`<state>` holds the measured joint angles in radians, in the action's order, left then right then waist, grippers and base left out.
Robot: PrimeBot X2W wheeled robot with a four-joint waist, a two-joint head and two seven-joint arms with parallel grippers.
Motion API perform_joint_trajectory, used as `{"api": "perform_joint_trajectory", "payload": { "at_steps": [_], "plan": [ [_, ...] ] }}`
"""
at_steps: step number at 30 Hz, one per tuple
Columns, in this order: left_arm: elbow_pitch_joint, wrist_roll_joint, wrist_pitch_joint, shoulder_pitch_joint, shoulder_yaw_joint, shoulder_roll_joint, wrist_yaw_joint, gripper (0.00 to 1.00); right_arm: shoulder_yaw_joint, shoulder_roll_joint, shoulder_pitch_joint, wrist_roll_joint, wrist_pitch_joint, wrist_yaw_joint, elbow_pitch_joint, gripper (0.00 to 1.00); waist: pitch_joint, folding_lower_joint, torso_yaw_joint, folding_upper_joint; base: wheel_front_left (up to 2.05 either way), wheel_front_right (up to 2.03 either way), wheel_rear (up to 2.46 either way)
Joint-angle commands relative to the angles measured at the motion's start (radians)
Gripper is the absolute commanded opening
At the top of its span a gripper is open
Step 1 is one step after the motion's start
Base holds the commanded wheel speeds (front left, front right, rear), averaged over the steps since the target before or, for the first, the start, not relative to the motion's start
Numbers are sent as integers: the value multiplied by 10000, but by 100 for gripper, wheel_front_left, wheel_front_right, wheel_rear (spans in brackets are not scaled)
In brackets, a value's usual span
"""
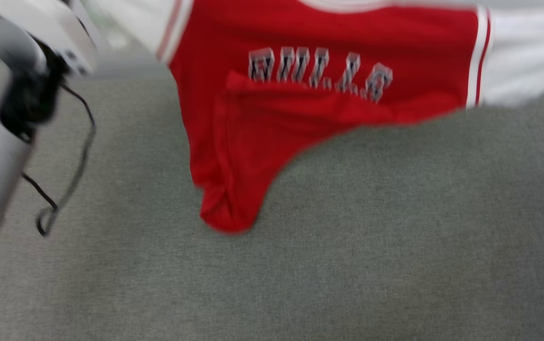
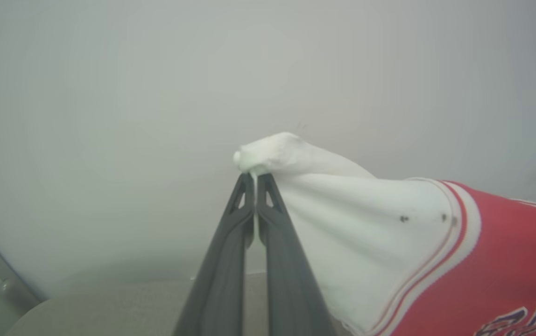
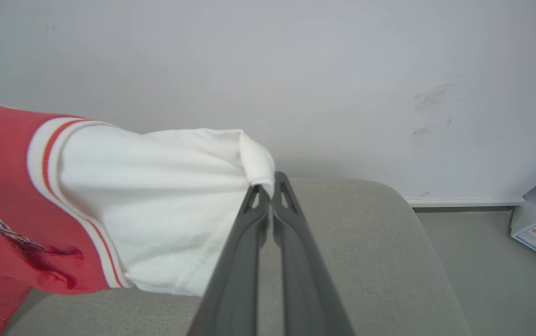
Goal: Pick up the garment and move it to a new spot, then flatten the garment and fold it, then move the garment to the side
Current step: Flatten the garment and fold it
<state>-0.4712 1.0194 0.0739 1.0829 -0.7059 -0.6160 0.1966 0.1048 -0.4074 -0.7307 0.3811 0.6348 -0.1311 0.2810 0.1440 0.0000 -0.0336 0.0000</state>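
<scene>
Left pincer (image 2: 255, 177), right pincer (image 3: 271, 181), seemingly tight on garment (image 1: 300, 123)

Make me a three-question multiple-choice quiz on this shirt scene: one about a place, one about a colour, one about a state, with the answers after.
1. Where on the garment are the left gripper's jaws closed? A: the collar. B: the tip of a white sleeve. C: the bottom hem.
2. What colour is the surface under the garment? A: grey. B: blue. C: brown.
3. How is the garment now? A: folded flat. B: heaped in a pile. C: held up, spread between the left gripper and the right gripper.
Answers: 1 B, the left wrist view shows white sleeve cloth pinched in the jaws. 2 A, the head view shows grey fabric below it. 3 C, each wrist view shows a sleeve gripped, the red body hanging between.
</scene>
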Motion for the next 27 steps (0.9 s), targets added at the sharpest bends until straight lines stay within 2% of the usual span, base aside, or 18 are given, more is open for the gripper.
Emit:
{"api": "perform_joint_trajectory", "payload": {
  "at_steps": [1,6,17,23,27],
  "plan": [
    [-515,-195,-219,681,168,-62,-130,0,-125,-90,-841,-192,-320,7,269,0,435,0,-205,0,0,0,0],
    [-1479,-776,-595,2417,247,-106,-436,0,-482,-94,-2945,-596,-1258,10,947,0,1186,0,-418,0,0,0,0],
    [-1865,-1867,-1218,5999,534,-307,-529,0,-740,348,-7003,-1473,-3189,9,2304,0,3090,0,-884,0,0,0,0],
    [-2291,-2172,-1427,7644,645,-361,-777,0,-704,703,-8771,-1796,-4255,9,3074,0,3999,0,-1105,0,0,0,0],
    [-2614,-2387,-1588,8467,590,-194,-977,0,-793,845,-9529,-1923,-4816,9,3481,0,4570,0,-1157,0,0,0,0]
  ]
}}
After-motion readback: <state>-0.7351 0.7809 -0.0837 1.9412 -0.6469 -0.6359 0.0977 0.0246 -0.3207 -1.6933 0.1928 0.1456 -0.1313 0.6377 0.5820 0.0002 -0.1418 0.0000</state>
